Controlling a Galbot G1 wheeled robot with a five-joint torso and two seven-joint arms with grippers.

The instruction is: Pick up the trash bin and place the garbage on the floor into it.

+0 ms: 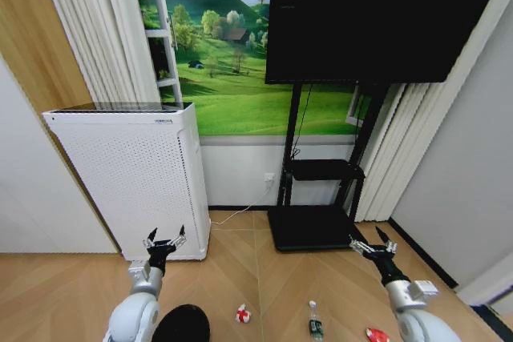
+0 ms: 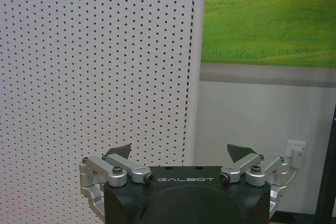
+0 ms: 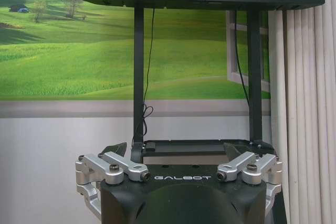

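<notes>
Both arms raised, left tool (image 1: 165, 241) and right tool (image 1: 372, 244) released, nothing held. Trash bin (image 1: 183, 324) sits at 6 o'clock below left tool: best descend straight, pinch rim before chasing wrapper (image 1: 243, 314), bottle (image 1: 315, 322).

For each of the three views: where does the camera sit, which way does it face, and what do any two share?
Head view: high, looking down at the floor; both arms, left gripper, right gripper, trash bin, bottle.
Left wrist view: behind the open jaws, facing the white perforated appliance.
Right wrist view: behind the open jaws, facing the TV stand.
Shared: the meadow mural appears in all three.
</notes>
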